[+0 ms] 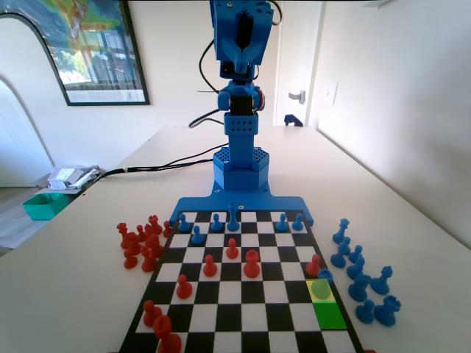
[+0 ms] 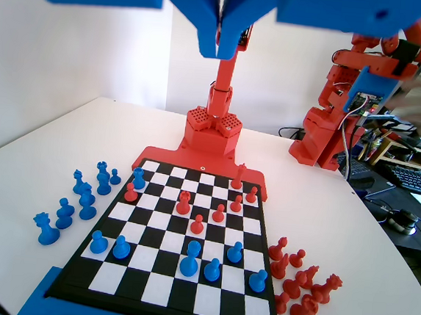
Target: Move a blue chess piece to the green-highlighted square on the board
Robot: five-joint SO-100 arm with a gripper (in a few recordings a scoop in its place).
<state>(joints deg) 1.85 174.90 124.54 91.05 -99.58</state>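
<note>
In the fixed view, one row in from the near edge lies the green-highlighted square (image 1: 329, 315), a bare bright-green cell in the right-hand edge column of the flat black-and-white chequered board (image 1: 221, 318). Just beyond it in the same column is a yellow-tinted cell (image 1: 319, 290). The small blue plastic pawn with the ball head (image 1: 324, 276) stands at that cell's far edge; whether its base is on the yellow or on the next cell I cannot tell. It stands upright, so its long axis is vertical. A red pawn (image 1: 313, 265) is just beside it on the far-left side, and a cluster of spare blue pieces (image 1: 360, 283) crowds the table just off the board's right edge. Both hem in a descent from above. Red pawns dot the middle rows and a line of blue pieces (image 1: 234, 219) guards the far rows. In the wrist view the blue two-finger gripper (image 2: 219, 37) hangs high over that far end, jaws pressed together on nothing. The pawn therefore lies well away from it, down and across the whole board toward the near-right corner, and the likely next move is a long reach with the jaws spread.
</note>
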